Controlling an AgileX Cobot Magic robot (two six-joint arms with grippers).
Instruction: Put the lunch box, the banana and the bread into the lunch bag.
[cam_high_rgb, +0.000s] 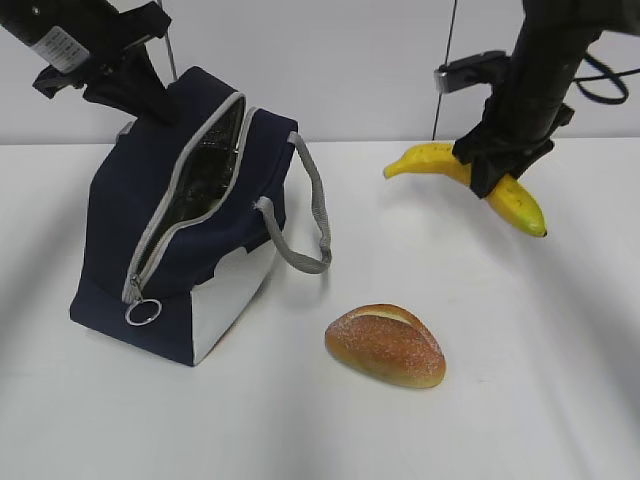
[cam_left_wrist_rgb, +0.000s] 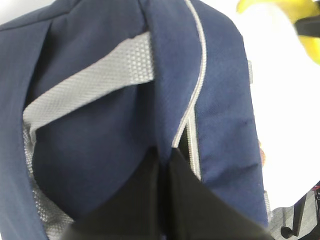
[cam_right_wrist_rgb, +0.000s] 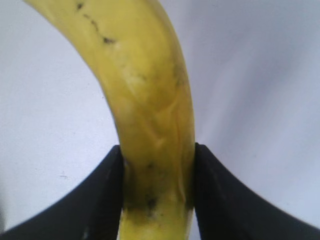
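So on the left, the left gripper (cam_high_rgb: 150, 95) is pinched tight on the top edge of the lunch bag (cam_high_rgb: 170, 230), propping it up with the zipper open. The bread (cam_high_rgb: 386, 345) sits on the counter (cam_high_rgb: 520, 380) out front, untouched. No lunch box visible outside, can't tell if it's inside. Over on the right, the right gripper (cam_high_rgb: 495, 165) is clamped around the banana (cam_high_rgb: 520, 205) mid-length, looks just off the counter. I'd say carry it high over the handles, line it up lengthwise with the zipper slot, then let go low.
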